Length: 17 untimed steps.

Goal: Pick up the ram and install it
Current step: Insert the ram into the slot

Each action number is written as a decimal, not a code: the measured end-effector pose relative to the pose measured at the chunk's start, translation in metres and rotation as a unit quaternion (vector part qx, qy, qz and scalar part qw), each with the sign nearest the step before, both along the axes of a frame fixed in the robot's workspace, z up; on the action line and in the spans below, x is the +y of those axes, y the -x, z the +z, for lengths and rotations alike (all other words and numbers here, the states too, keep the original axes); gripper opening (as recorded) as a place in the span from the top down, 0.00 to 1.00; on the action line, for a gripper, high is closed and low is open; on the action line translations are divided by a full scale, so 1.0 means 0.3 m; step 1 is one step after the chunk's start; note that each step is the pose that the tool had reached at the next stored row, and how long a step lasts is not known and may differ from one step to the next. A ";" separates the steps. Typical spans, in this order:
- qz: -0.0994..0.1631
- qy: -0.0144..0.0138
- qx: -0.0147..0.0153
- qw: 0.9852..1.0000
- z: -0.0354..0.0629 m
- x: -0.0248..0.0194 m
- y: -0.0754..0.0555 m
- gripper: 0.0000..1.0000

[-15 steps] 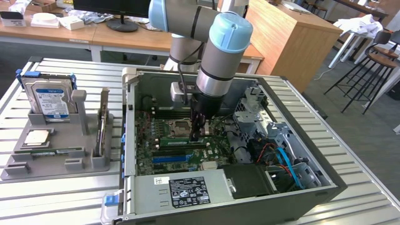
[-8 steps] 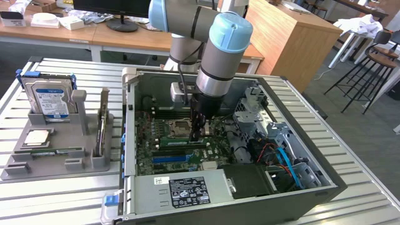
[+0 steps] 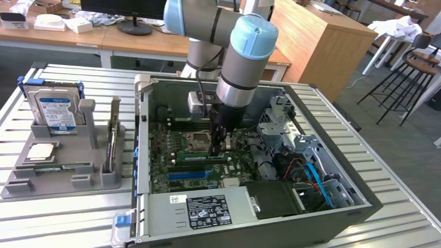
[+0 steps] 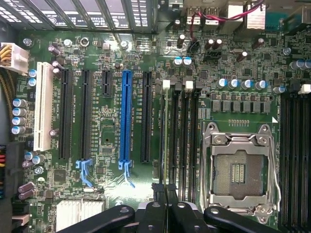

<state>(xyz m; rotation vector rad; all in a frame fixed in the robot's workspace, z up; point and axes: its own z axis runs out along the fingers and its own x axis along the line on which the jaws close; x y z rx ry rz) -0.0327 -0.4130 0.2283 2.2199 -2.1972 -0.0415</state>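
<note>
Slatted metal table [image 3: 62, 217] with open computer case [image 3: 310, 225] beside grey parts holder [image 3: 55, 178].

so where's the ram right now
in the wrist view the ram stands edge-on at the black memory slots, between the blue slot and the cpu socket.

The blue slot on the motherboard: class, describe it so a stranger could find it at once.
Look inside the open computer case, at the green motherboard. Several long slots lie side by side there. The blue slot is the sole blue one; its neighbours are black.
</note>
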 end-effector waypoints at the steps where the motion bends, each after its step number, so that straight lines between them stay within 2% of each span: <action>1: 0.000 0.000 0.000 1.000 -0.001 0.000 0.000 0.89; 12: 0.000 0.000 0.000 1.000 -0.007 0.000 0.000 0.88; 14: 0.000 0.000 0.000 1.000 -0.007 0.000 0.000 0.76; 17: 0.000 0.000 0.000 1.000 -0.007 0.000 0.000 0.70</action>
